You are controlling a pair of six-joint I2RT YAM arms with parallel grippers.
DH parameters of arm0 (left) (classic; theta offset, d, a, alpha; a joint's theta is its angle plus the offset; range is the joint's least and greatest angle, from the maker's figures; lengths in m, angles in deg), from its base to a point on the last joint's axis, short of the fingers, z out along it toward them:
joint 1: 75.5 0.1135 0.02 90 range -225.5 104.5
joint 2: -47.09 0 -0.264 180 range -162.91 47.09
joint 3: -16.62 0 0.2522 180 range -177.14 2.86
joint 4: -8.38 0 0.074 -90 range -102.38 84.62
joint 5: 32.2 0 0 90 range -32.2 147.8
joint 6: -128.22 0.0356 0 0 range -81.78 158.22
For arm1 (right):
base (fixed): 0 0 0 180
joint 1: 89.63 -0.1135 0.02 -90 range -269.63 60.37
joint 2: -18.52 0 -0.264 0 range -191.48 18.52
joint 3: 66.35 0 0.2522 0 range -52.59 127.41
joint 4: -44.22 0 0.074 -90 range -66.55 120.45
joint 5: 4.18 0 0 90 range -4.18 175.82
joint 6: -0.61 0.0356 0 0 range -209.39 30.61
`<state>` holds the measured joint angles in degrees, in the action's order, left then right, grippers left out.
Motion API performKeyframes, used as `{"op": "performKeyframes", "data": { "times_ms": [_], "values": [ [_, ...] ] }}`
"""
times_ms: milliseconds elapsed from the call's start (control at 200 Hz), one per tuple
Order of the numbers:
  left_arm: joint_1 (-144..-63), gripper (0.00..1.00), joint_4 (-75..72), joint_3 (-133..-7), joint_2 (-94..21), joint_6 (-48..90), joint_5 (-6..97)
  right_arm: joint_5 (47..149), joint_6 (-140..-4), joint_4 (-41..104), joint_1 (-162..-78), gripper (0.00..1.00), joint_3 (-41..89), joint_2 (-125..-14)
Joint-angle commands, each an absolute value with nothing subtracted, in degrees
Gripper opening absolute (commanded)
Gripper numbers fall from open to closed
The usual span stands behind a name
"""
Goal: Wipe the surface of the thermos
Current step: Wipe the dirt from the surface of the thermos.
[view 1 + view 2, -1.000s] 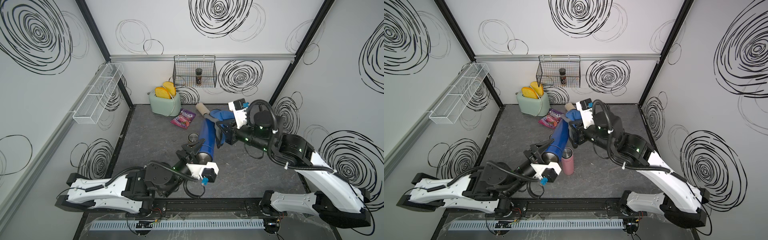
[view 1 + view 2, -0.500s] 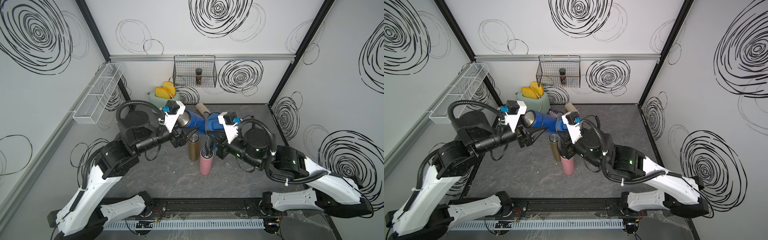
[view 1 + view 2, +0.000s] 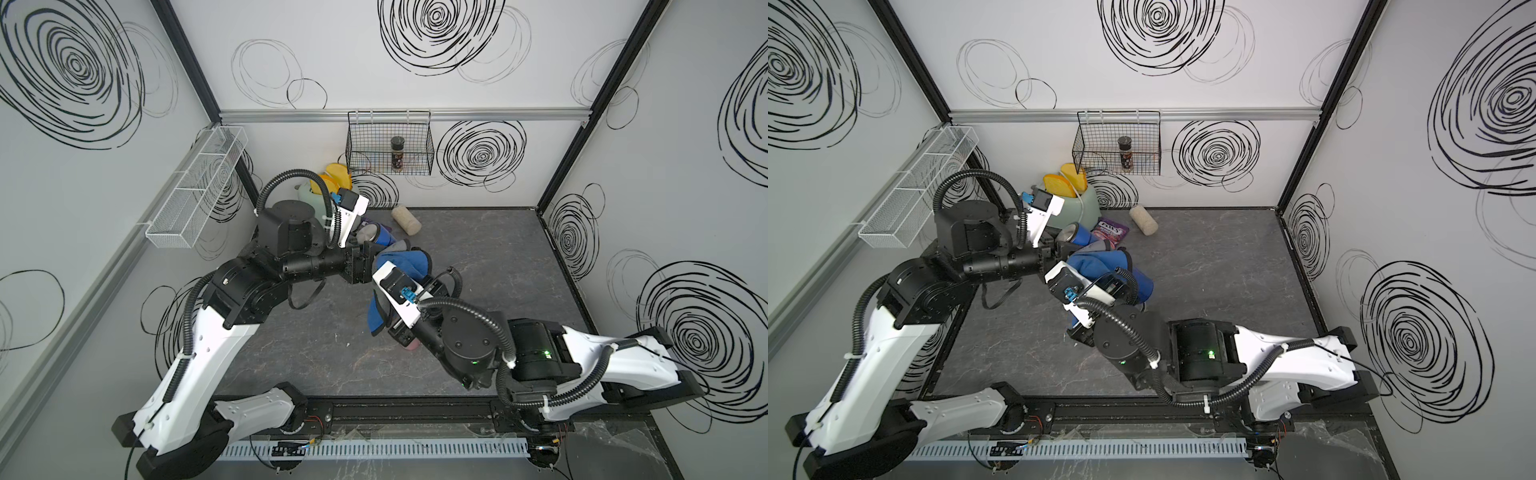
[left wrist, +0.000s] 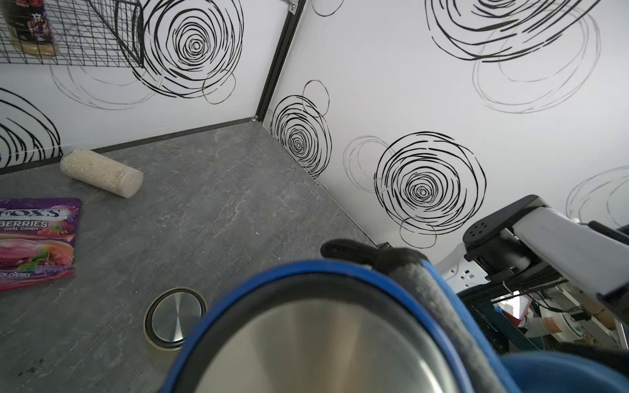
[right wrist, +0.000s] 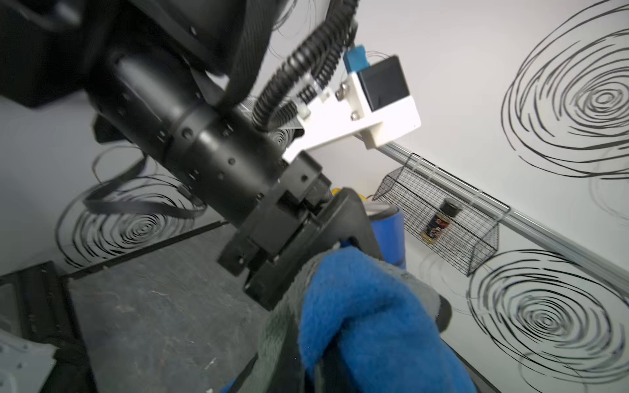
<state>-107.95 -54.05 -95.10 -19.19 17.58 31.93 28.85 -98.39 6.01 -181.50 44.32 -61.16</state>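
The dark grey, marble-veined worktop [image 3: 478, 257] fills the floor of the white cell. Above its rear left part, the black, blunt left fingers [image 4: 357, 250] are clamped on the blue cylindrical metal thermos [image 3: 1079, 237]. The thermos hangs clear of the worktop, tilted close to level, with its brushed-steel end face turned toward the left wall.

A fluffy blue-and-grey cloth [image 3: 405, 261] is draped over the thermos body just beside those fingers, and one fold hangs down under the right wrist. The right fingers [image 5: 444, 313] are closed together on the cloth. It bunches so thickly around them that only one dark tip shows.

A long white mesh rack [image 3: 195, 195] is fixed to the left wall. A black wire basket [image 3: 415, 137] hangs on the back wall.

A smooth pale green toaster [image 3: 1081, 208] holding two yellow slices stands in the back corner, behind the left wrist. A glossy purple candy bag [image 4: 37, 238] lies flat near it.

A clear round jar of pale grains [image 4: 102, 173] lies on its side near the back wall. A small dark-capped spice jar [image 3: 397, 153] stands upright in the basket.
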Motion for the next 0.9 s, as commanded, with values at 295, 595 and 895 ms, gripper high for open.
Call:
{"op": "performKeyframes", "data": {
  "times_ms": [295, 595, 895],
  "values": [
    [-104.8, 0.0, -52.1, -98.6, -17.9, 14.7, 30.8, 28.3, -89.1, -0.6, -182.2, 0.0, 37.8, -54.8],
    [-104.8, 0.0, -52.5, -95.8, -15.4, 15.3, 32.3, 38.6, -99.5, 0.1, -180.0, 0.0, 57.7, -71.1],
    [-104.7, 0.0, -53.8, -97.5, -15.3, 16.8, 32.8, 39.8, -86.7, -8.0, -177.8, 0.0, 45.9, -66.6]
  ]
}}
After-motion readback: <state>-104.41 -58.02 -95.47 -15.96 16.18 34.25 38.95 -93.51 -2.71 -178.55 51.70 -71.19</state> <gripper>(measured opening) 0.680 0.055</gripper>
